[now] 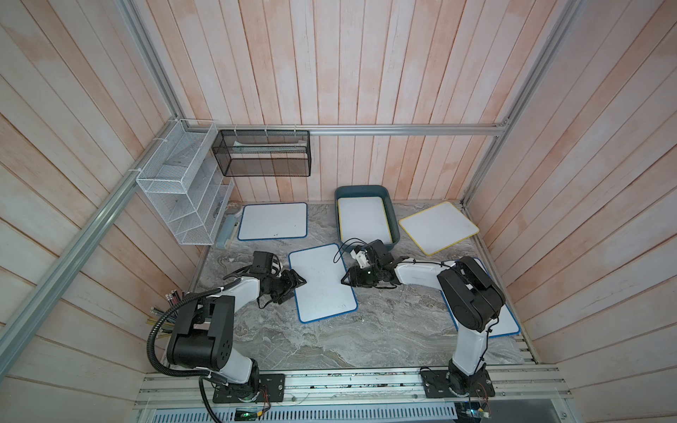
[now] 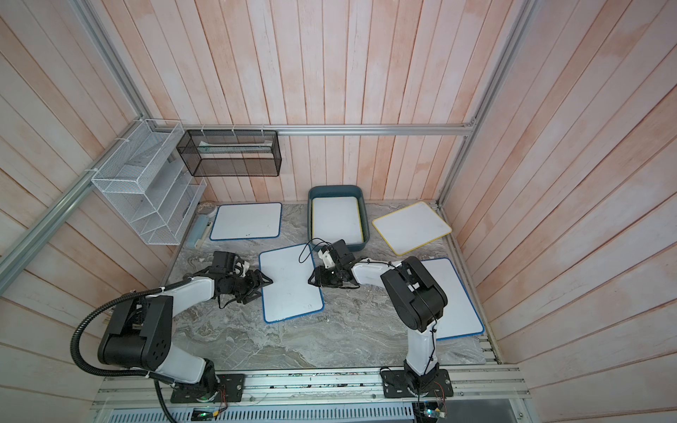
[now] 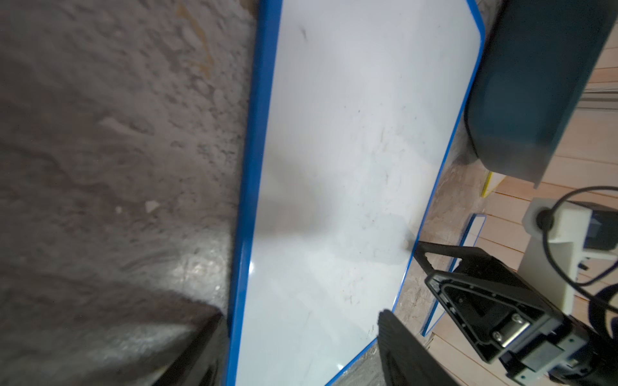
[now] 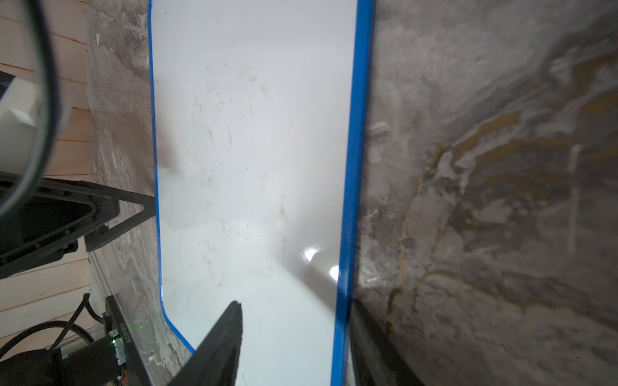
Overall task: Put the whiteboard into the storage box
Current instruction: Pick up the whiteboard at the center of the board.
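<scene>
At centre frame in both top views, the board (image 1: 322, 282), blue-framed, appears to lie flat on the table (image 1: 329, 340). It sits just below and left of the box (image 1: 361, 190), which stands at upper centre and already holds a yellow board (image 1: 362, 219). My left gripper (image 1: 301, 281) and right gripper (image 1: 344, 281) meet the board's opposite long edges near mid-length. In the wrist views each pair of jaws stands apart, one finger (image 3: 398, 334) over the white face and the other low beside the frame; neither is closed on it. I judge the board thin, stiff and light, with a slick, glossy face. I would therefore take hold on the frame, at both edges together, so it cannot pivot. Lying flat, it offers little edge to get under, and a shallow bite may slip.
</scene>
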Robot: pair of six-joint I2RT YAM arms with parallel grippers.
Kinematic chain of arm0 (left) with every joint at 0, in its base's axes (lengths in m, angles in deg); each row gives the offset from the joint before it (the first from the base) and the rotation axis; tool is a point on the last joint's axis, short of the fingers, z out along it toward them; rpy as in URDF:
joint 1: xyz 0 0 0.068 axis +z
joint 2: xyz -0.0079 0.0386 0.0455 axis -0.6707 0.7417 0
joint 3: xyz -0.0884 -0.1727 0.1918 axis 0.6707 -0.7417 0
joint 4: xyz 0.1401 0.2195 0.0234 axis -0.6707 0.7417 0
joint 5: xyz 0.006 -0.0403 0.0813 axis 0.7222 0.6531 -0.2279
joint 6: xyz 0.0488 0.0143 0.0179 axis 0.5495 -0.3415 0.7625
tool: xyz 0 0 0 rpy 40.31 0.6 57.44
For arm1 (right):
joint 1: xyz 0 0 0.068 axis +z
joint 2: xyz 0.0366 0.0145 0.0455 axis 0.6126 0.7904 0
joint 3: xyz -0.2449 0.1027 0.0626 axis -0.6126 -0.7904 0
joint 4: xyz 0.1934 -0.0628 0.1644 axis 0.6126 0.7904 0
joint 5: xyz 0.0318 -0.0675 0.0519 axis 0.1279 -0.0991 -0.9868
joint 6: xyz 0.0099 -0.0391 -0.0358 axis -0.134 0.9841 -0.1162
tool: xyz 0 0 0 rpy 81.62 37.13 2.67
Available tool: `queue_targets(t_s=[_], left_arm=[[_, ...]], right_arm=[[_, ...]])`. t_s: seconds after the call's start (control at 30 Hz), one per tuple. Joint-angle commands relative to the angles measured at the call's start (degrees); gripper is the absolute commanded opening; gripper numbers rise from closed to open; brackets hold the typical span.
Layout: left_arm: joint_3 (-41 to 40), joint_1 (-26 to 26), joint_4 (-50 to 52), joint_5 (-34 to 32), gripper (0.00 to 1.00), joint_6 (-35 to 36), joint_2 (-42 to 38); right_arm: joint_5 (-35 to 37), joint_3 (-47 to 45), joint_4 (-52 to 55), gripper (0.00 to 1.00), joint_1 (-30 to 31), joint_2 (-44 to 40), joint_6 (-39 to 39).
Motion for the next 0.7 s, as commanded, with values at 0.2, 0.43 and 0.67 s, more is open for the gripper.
queue_targets(t_s=[0.2, 0.43, 0.67], left_arm=[[3.49, -2.58, -4.41, 16.09, 0.73, -7.14, -8.19], [4.9, -2.33, -3.21, 15.45, 0.73, -6.7, -10.38], [11.23, 1.93, 22.89, -11.92, 0.73, 6.72, -7.32]], right_arm=[[-6.87, -3.04, -3.22, 0.52, 2.42, 5.68, -2.43], [-6.85, -2.68, -3.3, 0.53, 2.42, 5.95, -2.26], [-4.32, -2.92, -0.88, 0.53, 2.42, 5.38, -1.02]])
